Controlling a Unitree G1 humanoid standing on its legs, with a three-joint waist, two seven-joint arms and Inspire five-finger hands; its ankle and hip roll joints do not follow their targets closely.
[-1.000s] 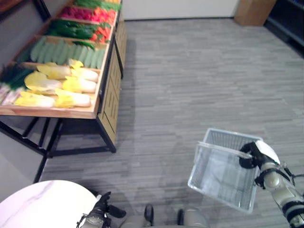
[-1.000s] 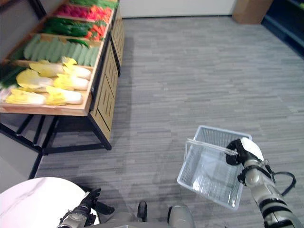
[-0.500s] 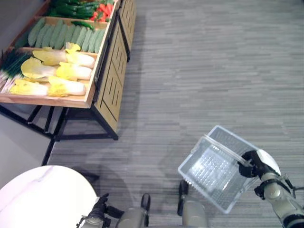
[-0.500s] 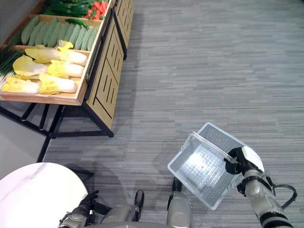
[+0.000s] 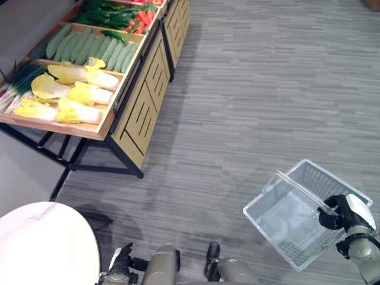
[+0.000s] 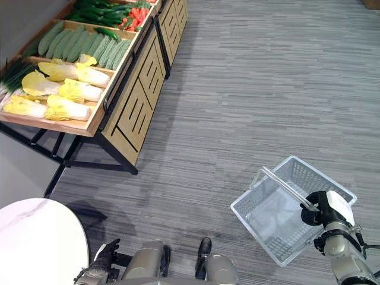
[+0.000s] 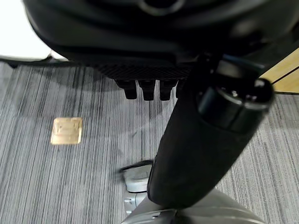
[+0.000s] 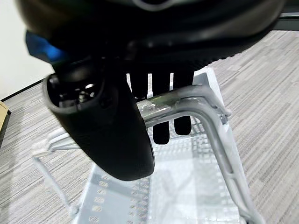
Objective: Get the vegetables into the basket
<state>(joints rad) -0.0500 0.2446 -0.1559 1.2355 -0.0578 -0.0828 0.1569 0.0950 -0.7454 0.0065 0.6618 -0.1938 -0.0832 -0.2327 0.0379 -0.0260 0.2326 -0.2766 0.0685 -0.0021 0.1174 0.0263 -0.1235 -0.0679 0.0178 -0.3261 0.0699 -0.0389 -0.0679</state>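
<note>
A clear plastic basket hangs empty over the grey floor at the lower right. My right hand is shut on its handle, fingers curled over the bar and thumb under it. The vegetables lie in wooden trays on a stand at the upper left: yellow-white cabbages, green cucumbers, dark green peppers, red ones and scallions. My left hand hangs low at the bottom left beside a white table, fingers relaxed and holding nothing, far from the stand.
The wooden stand has slatted side panels and black metal legs. A round white table fills the bottom left corner. Grey carpet stretches between the stand and the basket.
The camera has moved, so the stand sits differently in view. The basket has swung on its handle from tilted toward me to hanging further right; my right hand keeps its hold.
</note>
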